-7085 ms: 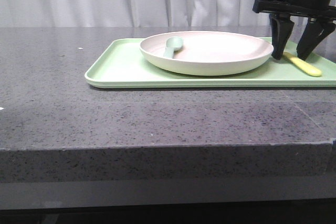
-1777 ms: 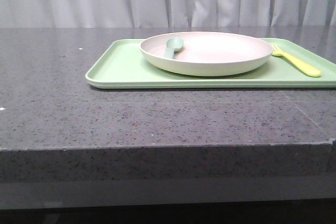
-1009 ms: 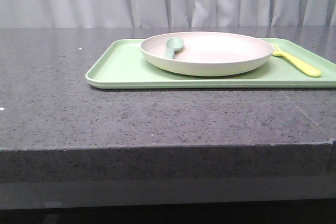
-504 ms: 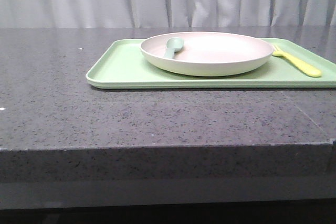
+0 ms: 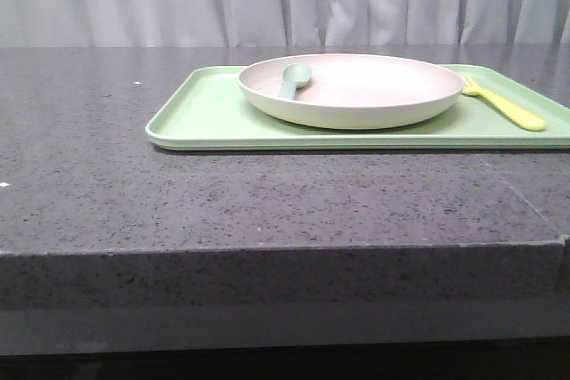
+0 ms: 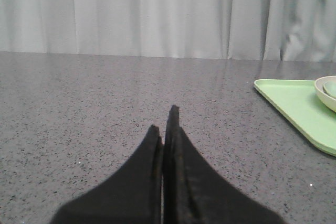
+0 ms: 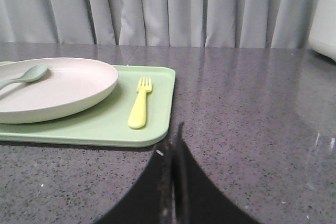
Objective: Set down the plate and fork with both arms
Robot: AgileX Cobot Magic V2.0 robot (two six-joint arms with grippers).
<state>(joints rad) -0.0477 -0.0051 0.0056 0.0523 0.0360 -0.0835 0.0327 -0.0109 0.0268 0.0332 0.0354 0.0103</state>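
Nearest, left end effector [image 6: 167, 129] and right end effector [image 7: 176, 145]: fingers pressed together, empty, low over counter [image 5: 267, 193]. Farther, on tray [image 5: 200, 113]: plate [image 5: 356, 91] holding spoon [image 5: 292, 79]; fork [image 5: 503, 106] just beside. Placement seemingly complete; next, probably only retreat.

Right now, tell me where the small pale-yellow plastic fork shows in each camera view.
Front view: the small pale-yellow plastic fork lies at far right on the flat light-green tray, beside the off-white plate.
Left wrist view: not in it; only part of the tray, plate and spoon shows.
Right wrist view: near the middle, on the tray.
Shared landmark: the tray.
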